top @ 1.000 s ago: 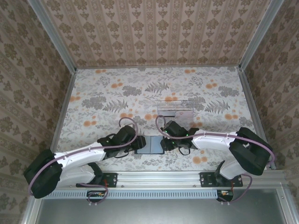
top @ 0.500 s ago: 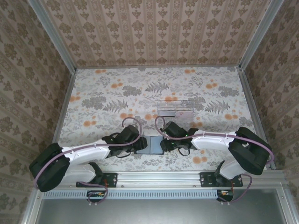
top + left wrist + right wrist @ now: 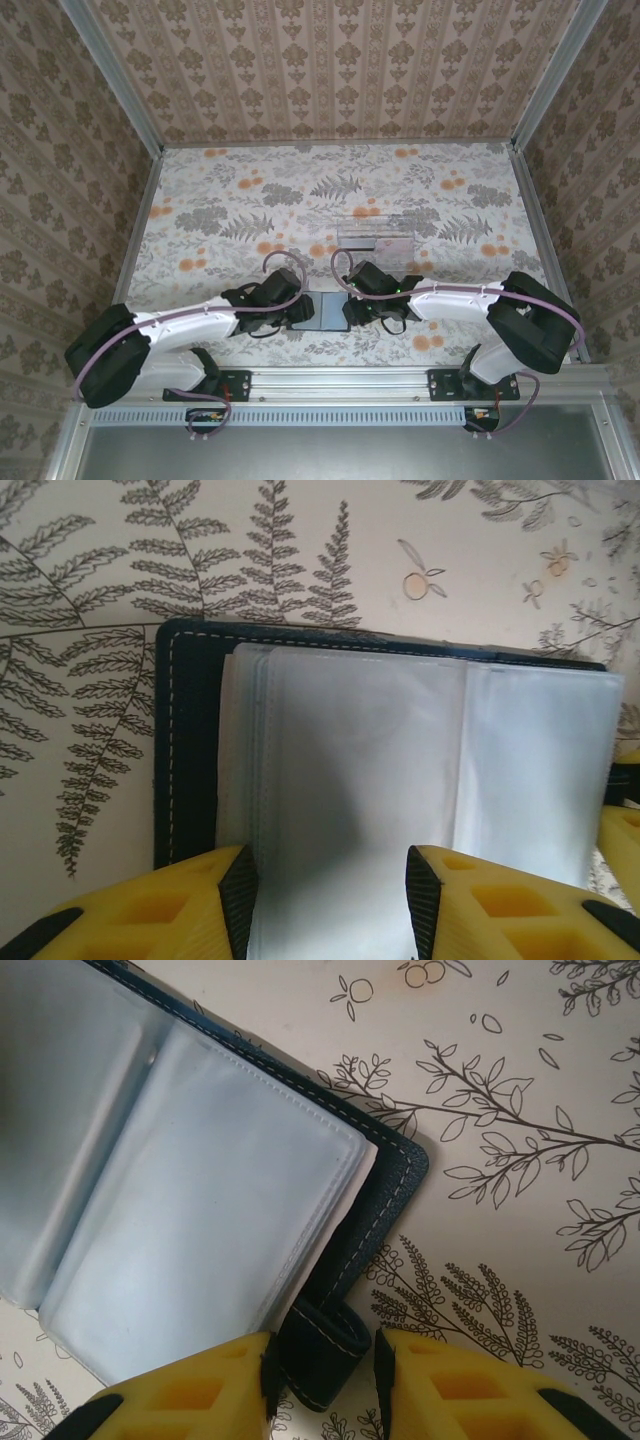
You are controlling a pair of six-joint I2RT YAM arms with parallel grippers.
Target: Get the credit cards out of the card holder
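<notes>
Currently, stage: judged early; the credit cards [image 3: 360, 750] sit inside the pale sleeves, and none lies loose.
Card holder [image 3: 325, 310]: open flat on the table, long axis running left to right; a clear tray [image 3: 377, 236] stands just beyond its far edge.
Left gripper [image 3: 330, 890]: over the card holder's left half, fingers about half open and straddling the sleeves; whether they touch cannot be told.
Right gripper [image 3: 322, 1360]: at the card holder's right edge, fingers parted narrowly on either side of the small tab [image 3: 322, 1335], not visibly pinching it.
Card edge: a pale strip [image 3: 345, 1225] peeks past the sleeve stitching on the card holder's tab side.
Key relation: the cards lie directly ahead of the left fingers, so the left arm is nearer them; the right arm is placed to pin the tab.
Next move, a judgement: right steadies the card holder while left draws 1 card out.
Risk: thin cards and slick sleeves; the whole card holder may slide.
</notes>
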